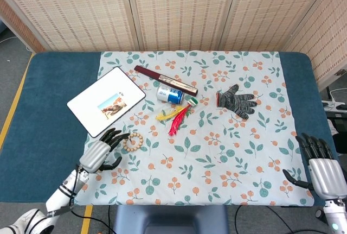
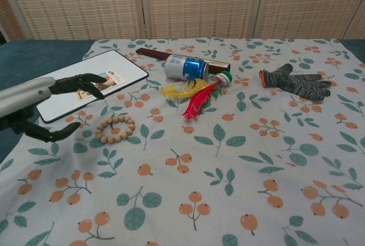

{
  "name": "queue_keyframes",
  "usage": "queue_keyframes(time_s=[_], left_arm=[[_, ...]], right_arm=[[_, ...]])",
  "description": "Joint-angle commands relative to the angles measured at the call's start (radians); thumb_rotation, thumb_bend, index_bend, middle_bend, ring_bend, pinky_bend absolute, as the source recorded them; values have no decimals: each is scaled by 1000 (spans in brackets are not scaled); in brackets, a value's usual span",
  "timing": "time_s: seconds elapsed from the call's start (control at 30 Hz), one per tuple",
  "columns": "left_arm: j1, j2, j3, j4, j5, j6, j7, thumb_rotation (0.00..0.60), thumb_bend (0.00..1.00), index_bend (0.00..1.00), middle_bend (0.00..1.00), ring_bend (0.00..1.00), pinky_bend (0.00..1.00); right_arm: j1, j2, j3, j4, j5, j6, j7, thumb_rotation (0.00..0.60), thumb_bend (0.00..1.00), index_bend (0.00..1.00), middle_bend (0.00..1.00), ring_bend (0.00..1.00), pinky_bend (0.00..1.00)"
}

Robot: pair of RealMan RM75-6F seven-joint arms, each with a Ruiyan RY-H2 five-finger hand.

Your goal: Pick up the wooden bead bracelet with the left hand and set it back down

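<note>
The wooden bead bracelet (image 1: pixel 133 142) (image 2: pixel 114 128) lies flat on the floral cloth as a ring of pale beads, free of any hand. My left hand (image 1: pixel 101 151) (image 2: pixel 50 104) hovers just left of it with fingers spread and nothing in them. At the table's front right corner my right hand (image 1: pixel 321 166) hovers open, fingers apart; the chest view does not show it.
A white tablet (image 1: pixel 106 101) (image 2: pixel 86 83) lies behind the left hand. Further back sit a blue can (image 1: pixel 169 94) (image 2: pixel 186 67), a dark stick (image 1: pixel 165 80), feathers (image 1: pixel 176 116) (image 2: pixel 194 95) and a grey glove (image 1: pixel 237 101) (image 2: pixel 295 81). The blue table's front edge (image 1: pixel 32 190) is close to the left arm.
</note>
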Motion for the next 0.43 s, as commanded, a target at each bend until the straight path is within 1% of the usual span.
queue_keyframes(time_s=[0.03, 0.07, 0.13, 0.17, 0.23, 0.27, 0.33, 0.43], left_arm=[[89, 139, 44, -114, -6, 134, 90, 570, 485, 57, 42, 1, 0], [118, 166, 53, -135, -10, 171, 132, 555, 485, 56, 14, 0, 0], [194, 202, 74, -172, -14, 278, 218, 531, 485, 56, 0, 0, 0], [226, 208, 82, -183, -17, 324, 237, 522, 485, 56, 0, 0, 0], [285, 210, 100, -189, -35, 403, 257, 524, 485, 54, 0, 0, 0], [301, 211, 104, -191, -54, 413, 260, 525, 485, 49, 0, 0, 0], [301, 253, 117, -215, -94, 365, 282, 526, 485, 29, 0, 0, 0], [300, 285, 109, -248, -151, 337, 291, 533, 484, 15, 0, 0, 0]], right_arm=[[-1, -3, 2, 3, 2, 4, -9, 311, 197, 0, 0, 0, 0], [-2, -5, 3, 5, 3, 8, -16, 311, 197, 0, 0, 0, 0], [-6, -14, 7, 7, 4, 19, -39, 309, 197, 0, 0, 0, 0], [-7, -18, 7, 6, 3, 23, -47, 310, 197, 0, 0, 0, 0], [-8, -27, 7, 5, 2, 26, -62, 310, 197, 0, 0, 0, 0], [-8, -30, 7, 4, 5, 26, -68, 310, 197, 0, 0, 0, 0], [-7, -39, 12, 7, 10, 29, -83, 310, 197, 0, 0, 0, 0], [-7, -50, 18, 9, 18, 35, -103, 312, 197, 0, 0, 0, 0]])
